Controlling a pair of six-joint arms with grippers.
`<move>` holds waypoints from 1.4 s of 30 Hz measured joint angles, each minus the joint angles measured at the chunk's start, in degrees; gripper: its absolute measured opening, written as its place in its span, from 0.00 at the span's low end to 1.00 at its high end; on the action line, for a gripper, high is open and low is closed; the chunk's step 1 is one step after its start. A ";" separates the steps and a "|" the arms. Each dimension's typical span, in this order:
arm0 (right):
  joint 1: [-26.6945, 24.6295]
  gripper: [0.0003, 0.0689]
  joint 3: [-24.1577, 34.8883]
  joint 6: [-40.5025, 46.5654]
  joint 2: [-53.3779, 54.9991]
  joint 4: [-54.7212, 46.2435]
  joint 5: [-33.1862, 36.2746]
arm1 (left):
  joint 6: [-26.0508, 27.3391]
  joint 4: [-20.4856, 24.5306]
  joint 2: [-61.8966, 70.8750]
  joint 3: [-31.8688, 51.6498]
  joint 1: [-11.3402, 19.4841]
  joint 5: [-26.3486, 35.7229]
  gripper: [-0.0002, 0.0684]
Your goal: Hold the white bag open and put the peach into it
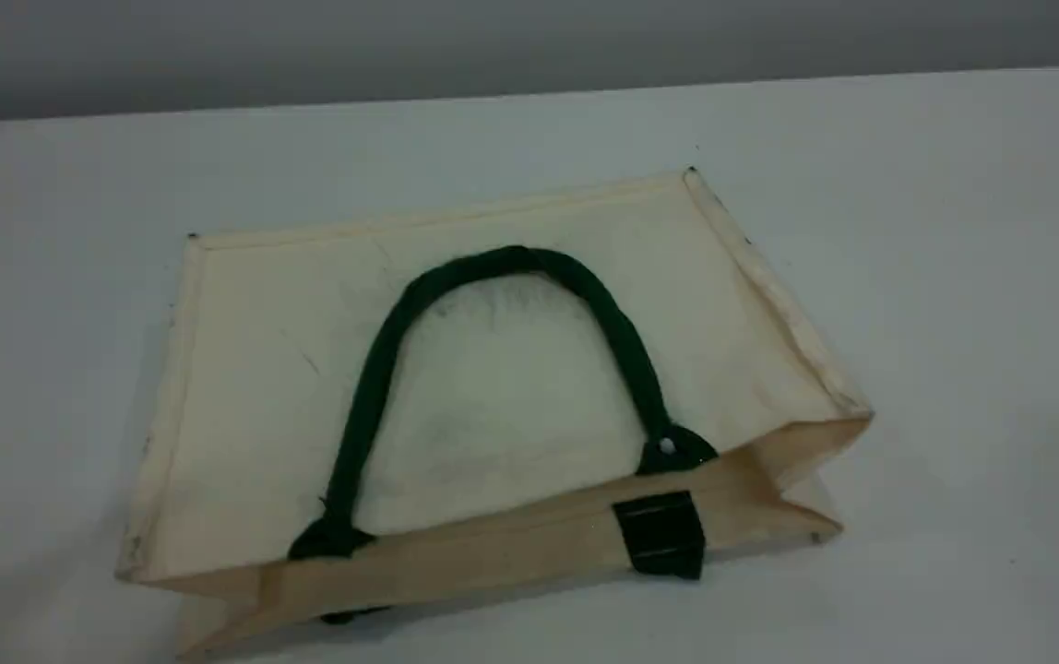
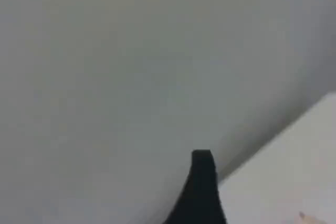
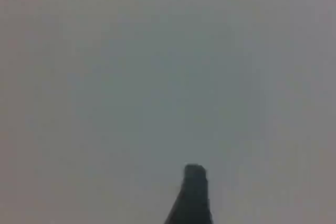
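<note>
White bag (image 1: 511, 406) lies flat on the table (image 1: 954, 277), collapsed, mouth on its near side and slightly open. Right gusset is folded inward. One dark green rope handle (image 1: 511, 263) rests on the bag's top panel, arching toward its far edge. Dark green strap tab (image 1: 663, 535) wraps the mouth edge just below the handle's right end. A bit of the second handle (image 1: 345, 616) pokes out from under the bag's near-left corner.

Left gripper (image 2: 202, 187): one dark fingertip shows against blank grey, fingers spread, gripping nothing. Right gripper (image 3: 194, 192): same, fingers spread, nothing in them. Neither is near the bag.
</note>
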 joint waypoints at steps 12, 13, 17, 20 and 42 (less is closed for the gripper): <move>1.07 0.83 0.02 0.77 -5.08 0.22 -1.35 | 3.30 0.00 -21.77 18.48 0.00 -21.93 0.85; 1.07 0.83 0.02 0.27 -5.08 0.15 -1.36 | 3.30 0.06 -23.58 19.67 0.00 -23.48 0.85; 1.20 0.83 0.02 0.19 -6.17 -0.06 2.29 | 3.30 1.51 -30.56 23.85 0.00 -28.75 0.85; 1.20 0.83 0.02 0.19 -8.13 0.59 3.66 | 3.25 1.51 -35.16 25.49 0.00 -30.57 0.85; 1.20 0.74 12.48 3.84 -27.49 1.10 8.07 | -6.75 -1.45 -36.96 42.65 0.00 -24.24 0.85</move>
